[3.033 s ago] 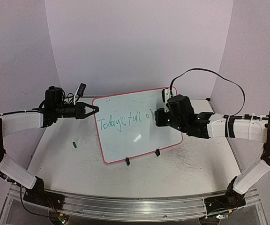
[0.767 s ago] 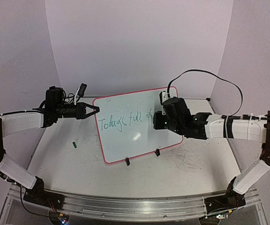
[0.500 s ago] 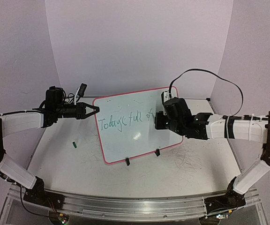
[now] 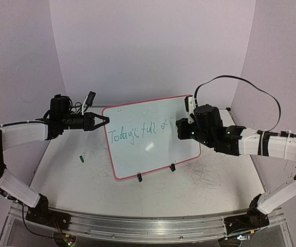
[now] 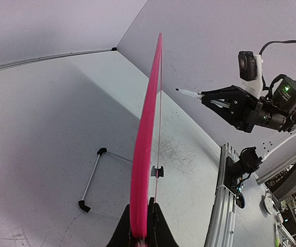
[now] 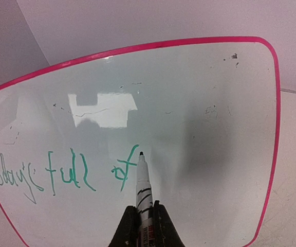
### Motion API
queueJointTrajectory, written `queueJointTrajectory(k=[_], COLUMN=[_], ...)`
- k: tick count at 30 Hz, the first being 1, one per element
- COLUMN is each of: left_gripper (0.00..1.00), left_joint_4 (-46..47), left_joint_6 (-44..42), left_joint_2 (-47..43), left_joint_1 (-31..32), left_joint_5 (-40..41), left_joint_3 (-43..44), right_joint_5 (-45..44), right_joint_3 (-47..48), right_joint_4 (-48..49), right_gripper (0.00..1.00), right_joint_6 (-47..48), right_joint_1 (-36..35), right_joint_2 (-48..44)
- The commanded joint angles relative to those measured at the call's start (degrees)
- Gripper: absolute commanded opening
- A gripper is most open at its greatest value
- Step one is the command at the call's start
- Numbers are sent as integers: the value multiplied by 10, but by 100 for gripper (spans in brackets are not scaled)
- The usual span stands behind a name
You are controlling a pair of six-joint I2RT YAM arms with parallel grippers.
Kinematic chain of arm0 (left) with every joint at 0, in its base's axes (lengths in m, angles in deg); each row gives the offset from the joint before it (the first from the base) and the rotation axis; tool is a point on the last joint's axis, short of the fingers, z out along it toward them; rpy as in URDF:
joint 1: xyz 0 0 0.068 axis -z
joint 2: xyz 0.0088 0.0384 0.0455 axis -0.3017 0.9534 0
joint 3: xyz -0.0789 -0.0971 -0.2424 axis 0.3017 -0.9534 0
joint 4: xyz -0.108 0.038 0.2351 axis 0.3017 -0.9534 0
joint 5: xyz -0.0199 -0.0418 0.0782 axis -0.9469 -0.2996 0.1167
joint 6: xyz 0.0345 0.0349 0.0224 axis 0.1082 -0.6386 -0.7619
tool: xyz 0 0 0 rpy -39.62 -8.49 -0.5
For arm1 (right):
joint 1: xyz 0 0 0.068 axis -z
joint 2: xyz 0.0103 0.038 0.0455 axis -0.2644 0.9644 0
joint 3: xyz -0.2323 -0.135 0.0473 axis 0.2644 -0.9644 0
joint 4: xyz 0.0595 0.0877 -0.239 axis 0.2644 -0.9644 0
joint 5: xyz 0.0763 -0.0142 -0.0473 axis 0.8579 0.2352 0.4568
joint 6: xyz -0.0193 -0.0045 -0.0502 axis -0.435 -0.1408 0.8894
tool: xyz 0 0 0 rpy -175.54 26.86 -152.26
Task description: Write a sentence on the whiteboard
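Right wrist view: right jaws, bottom middle, shut tight on a thin white marker pen [image 6: 144,190], tip just off the pink-framed white whiteboard [image 6: 199,103] beside the green handwritten sentence [image 6: 68,172]. Left jaws pinch the board's edge. Next word: start further right, press softly.

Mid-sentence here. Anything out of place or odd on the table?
A small green object, possibly a cap, lies loose left of the whiteboard. Dark scribbles mark the table right of it.
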Motion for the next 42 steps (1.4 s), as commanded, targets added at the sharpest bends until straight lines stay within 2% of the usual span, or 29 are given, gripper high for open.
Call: queueJointTrajectory(k=[1,19,42], left_gripper=[0,0,0], left_joint_4=[-35,-35,-36], left_joint_6=[-53,-54,-58], left_joint_2=[1,5,3], left_joint_1=[12,12,12], left_joint_5=[45,46,54], left_joint_3=[6,9,8], right_joint_5=[8,-21,-10], right_joint_3=[31,30,43], right_joint_4=[-11,-40,-35], right_gripper=[0,0,0], right_joint_6=[12,15,27], right_joint_1=[0,5,22], right_joint_2=[15,25,33])
